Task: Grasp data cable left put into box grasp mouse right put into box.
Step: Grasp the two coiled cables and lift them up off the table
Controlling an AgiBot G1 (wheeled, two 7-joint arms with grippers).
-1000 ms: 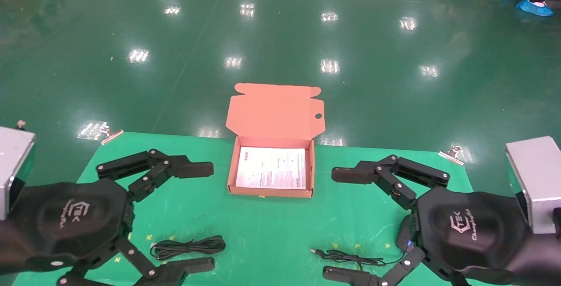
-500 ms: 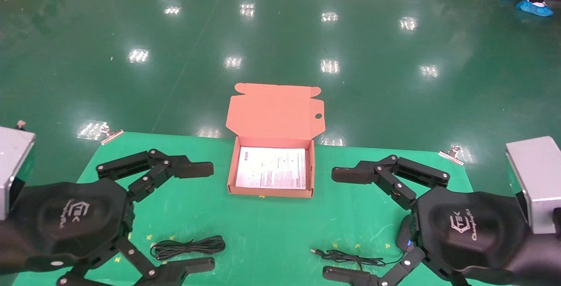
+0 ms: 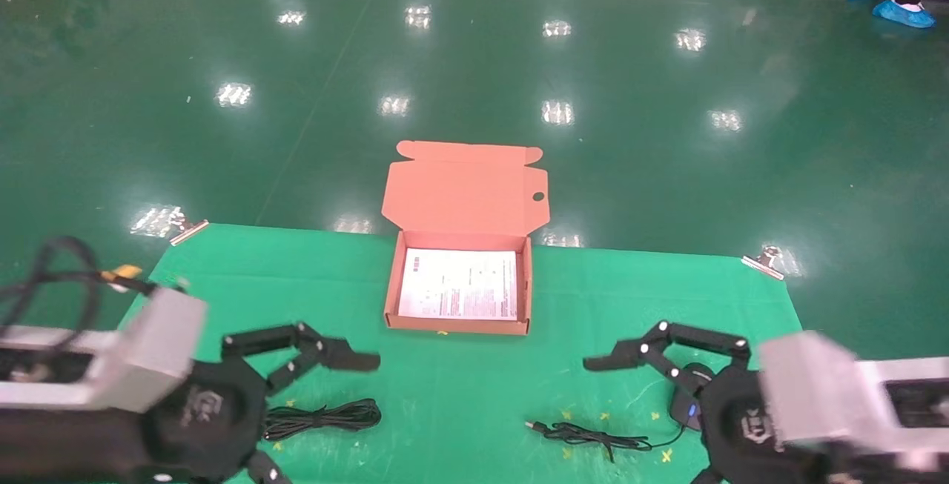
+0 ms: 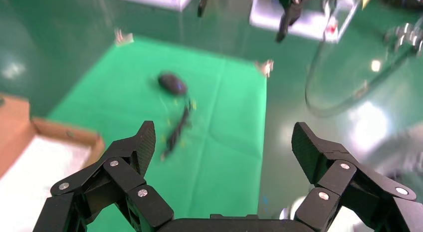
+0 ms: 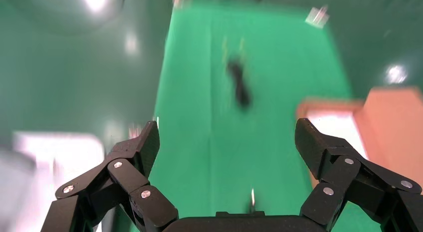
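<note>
Left claw (image 3: 311, 410) spread wide, lower left, over bundled black data cable (image 3: 322, 418); right claw (image 3: 652, 425) spread wide, lower right, beside black oval mouse (image 3: 686, 399); orange cardboard box (image 3: 460, 325) centre.

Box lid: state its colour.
The box lid is plain orange-brown cardboard, clearest in the head view.

We're counting one box (image 3: 463, 285), lid flipped open, with one white sheet (image 3: 460, 284) lying inside it. In front of the box we're seeing one data cable (image 3: 320, 418) bundle and one mouse (image 3: 686, 402). Two grippers too.
</note>
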